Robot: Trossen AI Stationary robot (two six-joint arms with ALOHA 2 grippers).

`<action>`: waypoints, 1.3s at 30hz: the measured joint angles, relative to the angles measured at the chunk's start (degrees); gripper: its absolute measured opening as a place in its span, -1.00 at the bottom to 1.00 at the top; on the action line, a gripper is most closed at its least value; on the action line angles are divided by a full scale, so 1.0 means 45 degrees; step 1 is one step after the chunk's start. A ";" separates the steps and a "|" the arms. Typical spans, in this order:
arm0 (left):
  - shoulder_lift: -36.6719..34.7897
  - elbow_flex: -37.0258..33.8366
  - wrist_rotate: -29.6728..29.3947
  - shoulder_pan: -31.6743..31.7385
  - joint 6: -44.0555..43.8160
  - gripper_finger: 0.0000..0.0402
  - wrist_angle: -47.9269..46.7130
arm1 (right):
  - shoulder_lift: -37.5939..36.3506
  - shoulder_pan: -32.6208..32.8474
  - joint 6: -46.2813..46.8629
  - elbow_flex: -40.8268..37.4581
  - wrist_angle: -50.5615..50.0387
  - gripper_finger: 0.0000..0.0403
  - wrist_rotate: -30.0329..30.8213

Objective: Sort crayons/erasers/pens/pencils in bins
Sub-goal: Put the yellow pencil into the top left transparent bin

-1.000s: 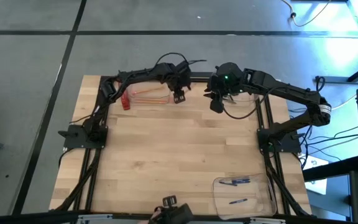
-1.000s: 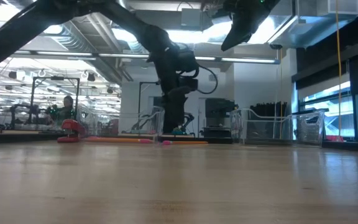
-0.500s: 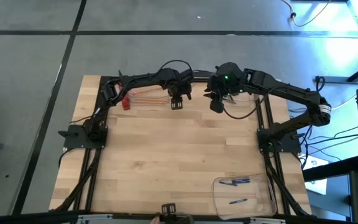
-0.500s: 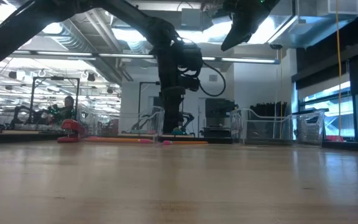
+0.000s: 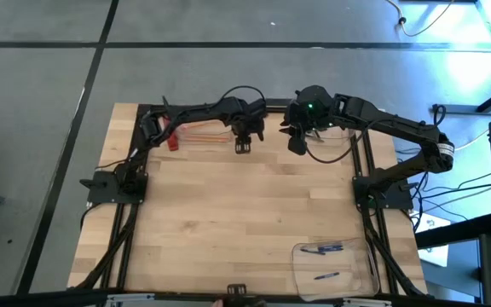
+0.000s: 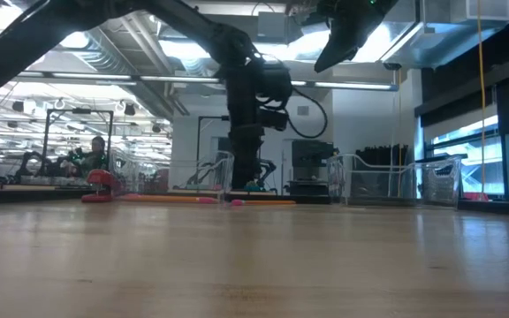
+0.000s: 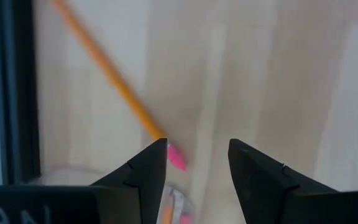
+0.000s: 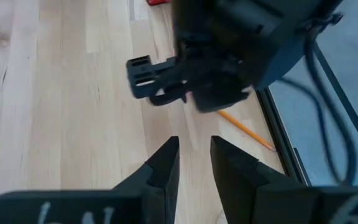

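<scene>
An orange pencil (image 7: 107, 71) with a pink eraser end (image 7: 176, 157) lies flat on the wooden table near its far edge; it also shows in the right wrist view as a pencil (image 8: 246, 130). My left gripper (image 7: 197, 163) hangs open just above the eraser end, pointing down, and shows in the high view as the left gripper (image 5: 243, 145). A clear bin (image 5: 196, 136) at the far left holds several pencils (image 5: 201, 129). My right gripper (image 8: 194, 163) waits high at the far right, its fingers a little apart with nothing between them.
A red stapler (image 5: 171, 141) lies beside the pencil bin. A second clear bin (image 5: 341, 149) sits under the right arm. A third bin (image 5: 300, 256) at the near right holds dark pens (image 5: 322, 249). The table's middle is bare wood (image 5: 245, 205).
My left gripper has shifted a little toward the table's near edge, away from the pencil bin, and has rolled slightly about its wrist. The right arm has kept still.
</scene>
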 joint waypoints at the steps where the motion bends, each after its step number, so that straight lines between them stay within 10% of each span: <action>1: 0.0015 0.0000 0.0000 -0.0073 0.0369 -0.18 -0.0005 | 0.0000 0.0002 -0.0002 0.0000 0.0000 -0.53 0.0000; 39: 0.0466 -0.0019 0.1422 0.0877 0.2176 -0.18 -0.0761 | 0.0000 -0.0001 0.0001 0.0000 0.0180 -0.53 0.0005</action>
